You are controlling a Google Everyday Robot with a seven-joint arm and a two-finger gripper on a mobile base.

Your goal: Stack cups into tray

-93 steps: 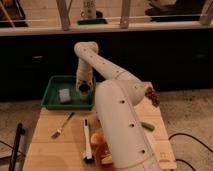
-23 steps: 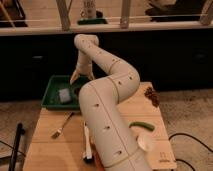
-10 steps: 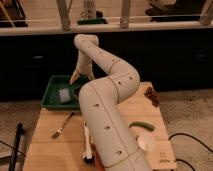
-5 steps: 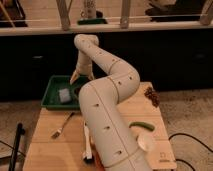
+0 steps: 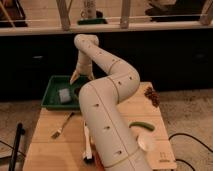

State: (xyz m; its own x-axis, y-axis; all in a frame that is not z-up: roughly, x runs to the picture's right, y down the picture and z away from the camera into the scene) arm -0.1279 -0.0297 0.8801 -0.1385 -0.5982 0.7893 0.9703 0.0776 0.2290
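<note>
The green tray (image 5: 52, 92) sits at the table's far left corner, with a pale grey square object (image 5: 65, 95) lying in it. My white arm rises from the bottom of the camera view, bends at the table's far side and comes down to the gripper (image 5: 75, 78), which hangs just over the tray's far right part. The arm covers the tray's right end, and the cups are hidden from view. A dark patch (image 5: 79, 92) shows beside the arm inside the tray, but I cannot tell what it is.
A fork (image 5: 62, 125) lies on the wooden table (image 5: 47, 145) in front of the tray. A green vegetable (image 5: 141, 126), a white object (image 5: 146, 143) and a dark grape-like cluster (image 5: 151, 95) lie at the right. A dark wall runs behind the table.
Since about nine seconds ago the arm has swung left and its gripper has opened and risen slightly. Over the last second nothing has visibly moved.
</note>
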